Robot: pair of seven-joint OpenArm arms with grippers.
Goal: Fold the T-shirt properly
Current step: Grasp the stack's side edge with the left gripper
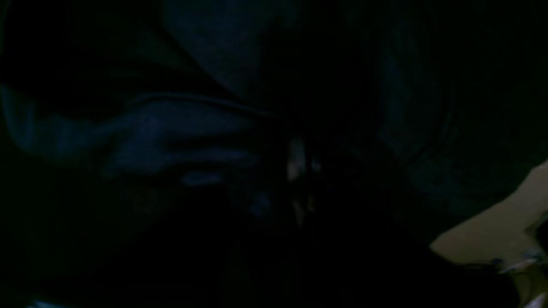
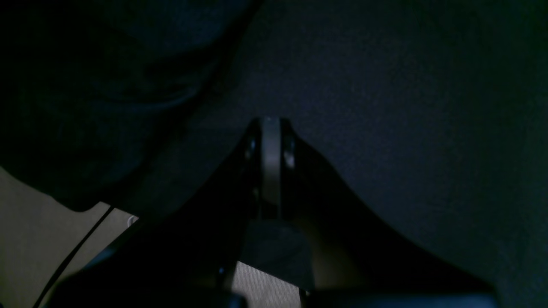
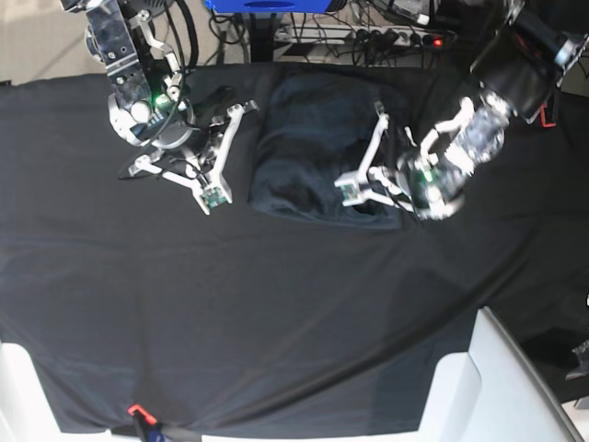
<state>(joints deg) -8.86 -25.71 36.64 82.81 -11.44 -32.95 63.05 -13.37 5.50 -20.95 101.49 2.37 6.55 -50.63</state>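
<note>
The dark charcoal T-shirt lies bunched in a rough rectangle at the back middle of the black table cloth. My left gripper sits at the shirt's lower right edge, slightly blurred, with its fingers closed down among the folds. The left wrist view is very dark: wrinkled shirt cloth crowds around the nearly closed left gripper. My right gripper hovers over bare table cloth just left of the shirt. In the right wrist view the right gripper is shut and empty, with the shirt at upper left.
A power strip and cables run along the back edge beside a blue object. White panels stand at the front right corner. A red clip holds the cloth's front edge.
</note>
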